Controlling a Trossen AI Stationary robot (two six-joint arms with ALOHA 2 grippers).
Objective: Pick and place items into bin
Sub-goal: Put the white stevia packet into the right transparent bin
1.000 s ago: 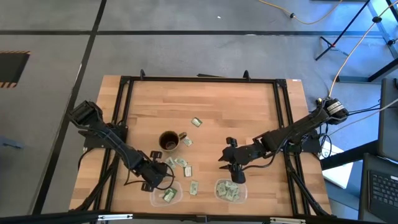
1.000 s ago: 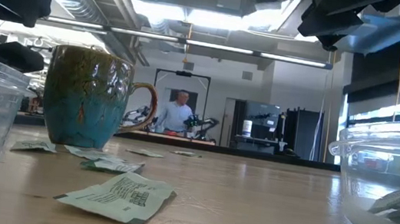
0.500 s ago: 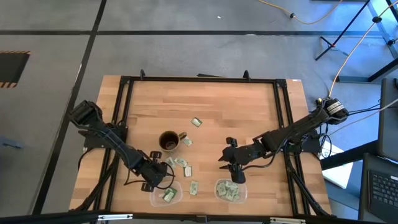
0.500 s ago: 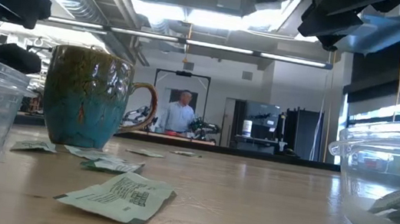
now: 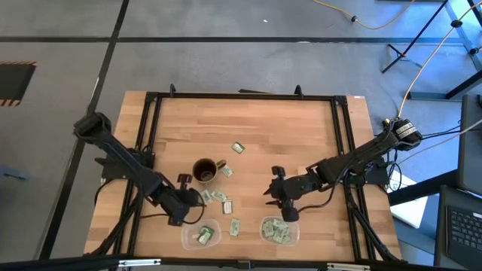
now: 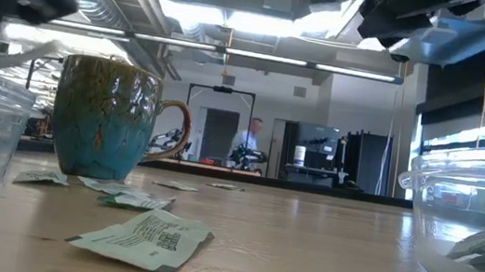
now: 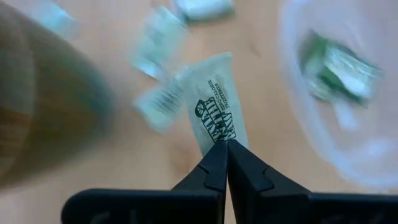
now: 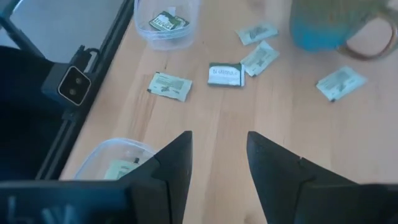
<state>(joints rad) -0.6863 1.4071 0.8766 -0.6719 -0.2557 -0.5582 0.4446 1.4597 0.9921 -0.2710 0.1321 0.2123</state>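
Note:
Small pale green and white packets lie flat on the wooden table near a brown and teal mug: one far of the mug, others near it, one between two clear bins. My left gripper, just near of the mug and far of the left bin, is shut on one packet. My right gripper hangs open above the right bin, which holds several packets. The left bin holds a packet too. My left gripper pinches the packet by its narrow near end, between the tips of its two fingers. The fingers come steeply from above and lie along the packet. The packet sticks out beyond the fingertips, printed face up, above the loose packets on the table.
A black frame runs round the table's edges. The far end of the table holds no objects. In the low view the mug and a packet stand between the two bins' walls. A person moves in the room behind.
My left gripper has risen from beside the left bin's far rim and drawn a little toward the mug; in the low view its dark shape has lifted off the bin's edge. My right gripper has kept its place. The person behind has walked to the right.

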